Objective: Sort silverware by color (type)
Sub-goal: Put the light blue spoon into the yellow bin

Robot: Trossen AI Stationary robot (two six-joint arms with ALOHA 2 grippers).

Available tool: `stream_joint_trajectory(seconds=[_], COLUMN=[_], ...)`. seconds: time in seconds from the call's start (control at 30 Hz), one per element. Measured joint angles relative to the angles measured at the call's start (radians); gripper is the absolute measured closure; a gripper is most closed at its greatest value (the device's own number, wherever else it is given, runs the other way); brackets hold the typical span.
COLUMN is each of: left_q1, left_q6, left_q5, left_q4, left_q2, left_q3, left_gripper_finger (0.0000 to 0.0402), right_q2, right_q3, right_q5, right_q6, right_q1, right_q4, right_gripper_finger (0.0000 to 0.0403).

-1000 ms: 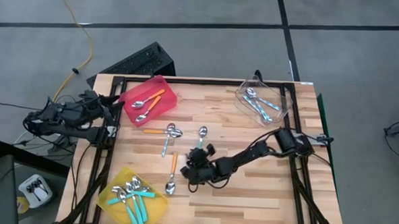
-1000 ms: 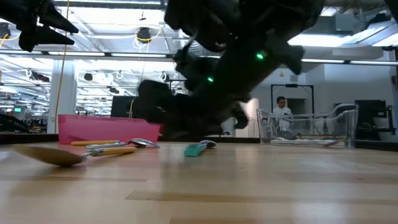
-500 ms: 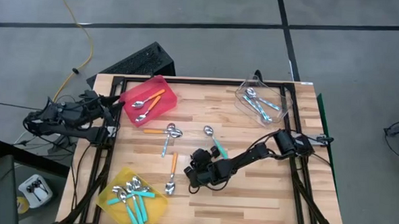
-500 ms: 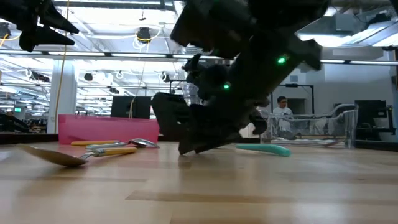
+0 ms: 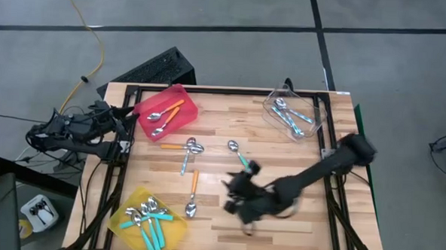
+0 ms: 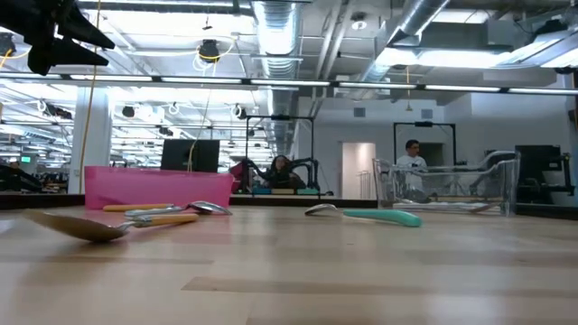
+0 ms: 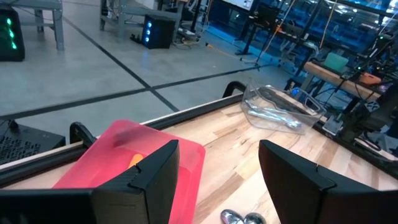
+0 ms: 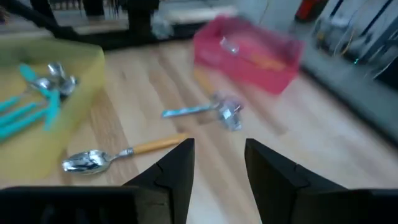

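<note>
my right gripper (image 5: 243,209) hangs empty, fingers slightly apart, over the counter (image 5: 282,154) just beside a teal spoon (image 5: 239,156), with loose orange spoons (image 5: 192,193) nearby, while my left gripper (image 5: 129,115) waits wide by the red bin (image 5: 165,111).

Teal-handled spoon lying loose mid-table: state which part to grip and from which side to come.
Grip the teal-handled metal spoon mid-handle, coming straight down with the fingers set across it. It lies flat on the wooden table, clear of the other spoons. The handle is slim and straight; the rounded shiny bowl would likely slip. The right tool, open, is nearest.
</note>
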Motion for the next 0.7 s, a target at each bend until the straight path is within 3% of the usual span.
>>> stream_joint_trajectory(seconds=[0.27,0.47,0.57,0.7], left_q1=[0.000,0.000,0.000,0.000], left_q6=[0.000,0.000,0.000,0.000], left_q5=[0.000,0.000,0.000,0.000], left_q4=[0.000,0.000,0.000,0.000], left_q2=[0.000,0.000,0.000,0.000], left_q3=[0.000,0.000,0.000,0.000], left_gripper_finger=[0.0196,0.0196,0.0196,0.0196], right_q2=[-0.297,-0.347,-0.365,-0.417], right_q3=[0.000,-0.010,-0.105,-0.285], right_q5=[0.206,0.269,0.367,0.390], right_q6=[0.113,0.479,0.651,0.862], right_q1=[0.151,0.220,0.265,0.320], right_q4=[-0.486,-0.895,-0.938,-0.908], right_gripper_finger=[0.0235,0.0235,0.0235,0.0235])
